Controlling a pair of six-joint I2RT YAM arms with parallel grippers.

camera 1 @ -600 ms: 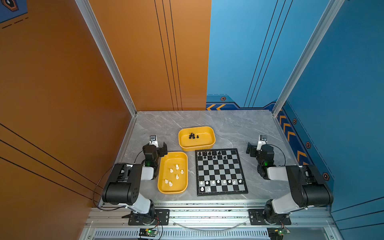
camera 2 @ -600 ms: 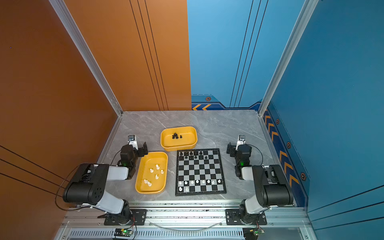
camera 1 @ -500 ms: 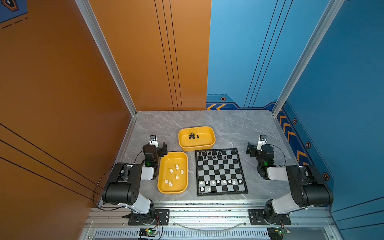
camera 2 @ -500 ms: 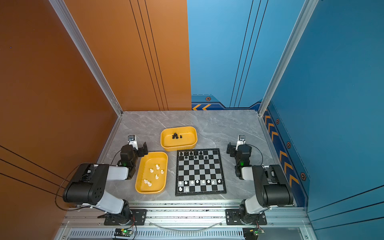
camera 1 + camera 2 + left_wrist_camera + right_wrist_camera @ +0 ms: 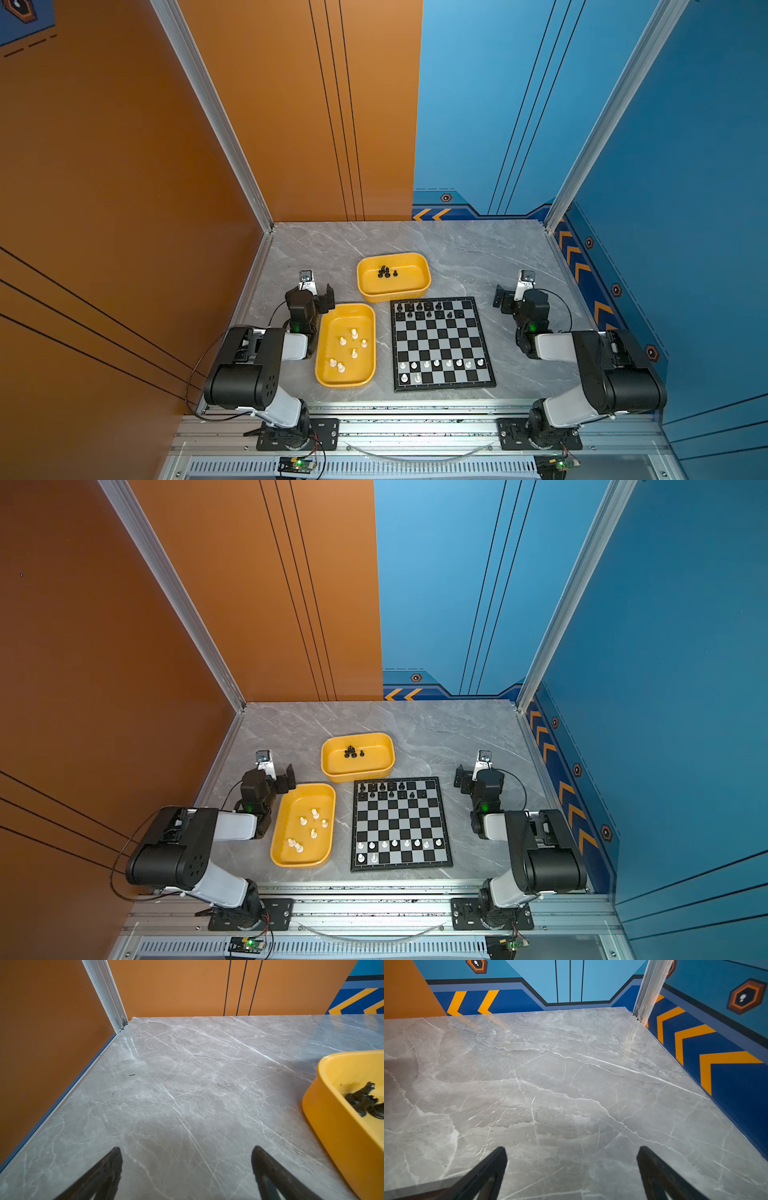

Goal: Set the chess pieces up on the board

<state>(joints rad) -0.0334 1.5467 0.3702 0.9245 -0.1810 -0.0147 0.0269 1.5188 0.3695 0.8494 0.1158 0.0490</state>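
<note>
- The board [image 5: 442, 345] lies flat on the table [image 5: 478, 257], exactly where it lay a moment ago; white chess pieces [image 5: 436, 363] fill its second-nearest row, with two more on the nearest row
- Left of it, the near tray [image 5: 320, 374] holds six loose white pieces [image 5: 347, 349], none shifted
- The left gripper [image 5: 187, 1148] hovers by that tray's far corner, fingers spread, empty, unmoved
- The right gripper [image 5: 571, 1149] hangs right of the board, likewise spread and empty
- Black chess pieces [image 5: 424, 309] stand on the far rows
- The far tray [image 5: 419, 286] holds a black cluster [image 5: 384, 272]
</note>
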